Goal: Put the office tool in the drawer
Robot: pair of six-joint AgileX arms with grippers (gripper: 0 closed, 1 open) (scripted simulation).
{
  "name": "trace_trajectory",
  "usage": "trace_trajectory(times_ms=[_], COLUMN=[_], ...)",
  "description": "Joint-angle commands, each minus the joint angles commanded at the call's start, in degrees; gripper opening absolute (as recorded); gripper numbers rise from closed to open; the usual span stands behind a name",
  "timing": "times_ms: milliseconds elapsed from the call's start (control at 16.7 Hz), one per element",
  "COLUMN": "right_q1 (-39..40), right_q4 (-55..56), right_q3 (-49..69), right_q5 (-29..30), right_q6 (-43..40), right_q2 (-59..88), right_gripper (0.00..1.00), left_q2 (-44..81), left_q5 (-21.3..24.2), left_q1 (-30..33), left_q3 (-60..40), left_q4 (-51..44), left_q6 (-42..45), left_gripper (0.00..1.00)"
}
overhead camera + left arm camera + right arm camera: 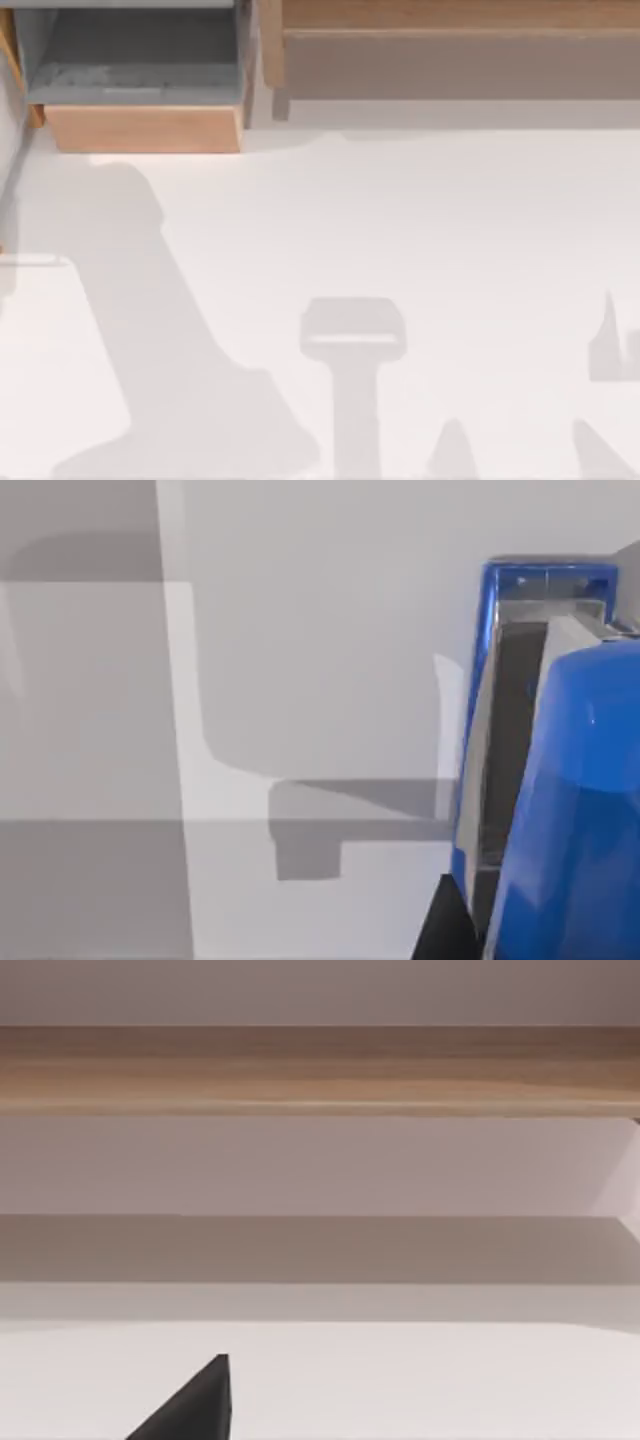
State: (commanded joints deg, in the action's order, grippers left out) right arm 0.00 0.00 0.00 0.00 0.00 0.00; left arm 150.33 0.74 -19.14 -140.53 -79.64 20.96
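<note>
— Blue fills the near side of our left wrist view: the office tool (575, 780), bright blue with a thin grey metal edge, sits right up against the camera, and a black fingertip (445, 925) of our left gripper shows beside it.

— Are we clamped on it?

— We cannot tell; the fingertip touches or overlaps it, but the grip itself is hidden. Beyond the tool lies the white table (320, 630), crossed by grey shadows.

— And the drawer?

— From above, the drawer (145, 128) stands pulled out at the table's far left corner, grey inside, light-wood front panel facing us. Beside it, along the far edge, runs the wooden shelf (450, 15).

— Our right gripper?

— One black fingertip (195, 1405) shows in the right wrist view, above the table and facing the shelf. We cannot tell its state either.
</note>
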Motion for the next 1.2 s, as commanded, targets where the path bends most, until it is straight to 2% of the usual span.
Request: trace_trajectory(times_ms=[360, 960, 1200], right_q1=[0.0, 0.0, 0.0], right_q4=[0.0, 0.0, 0.0], right_q3=[0.0, 0.0, 0.0], right_q5=[0.0, 0.0, 0.0], right_q6=[0.0, 0.0, 0.0], right_q2=[0.0, 0.0, 0.0], right_gripper=[1.0, 1.0, 1.0], left_q2=[0.0, 0.0, -4.0], left_q5=[0.0, 0.0, 0.7], left_q1=[0.0, 0.0, -0.5], left_q3=[0.0, 0.0, 4.0], left_q4=[0.0, 0.0, 2.9], left_q6=[0.0, 0.0, 3.6], left_gripper=[0.98, 1.0, 1.0])
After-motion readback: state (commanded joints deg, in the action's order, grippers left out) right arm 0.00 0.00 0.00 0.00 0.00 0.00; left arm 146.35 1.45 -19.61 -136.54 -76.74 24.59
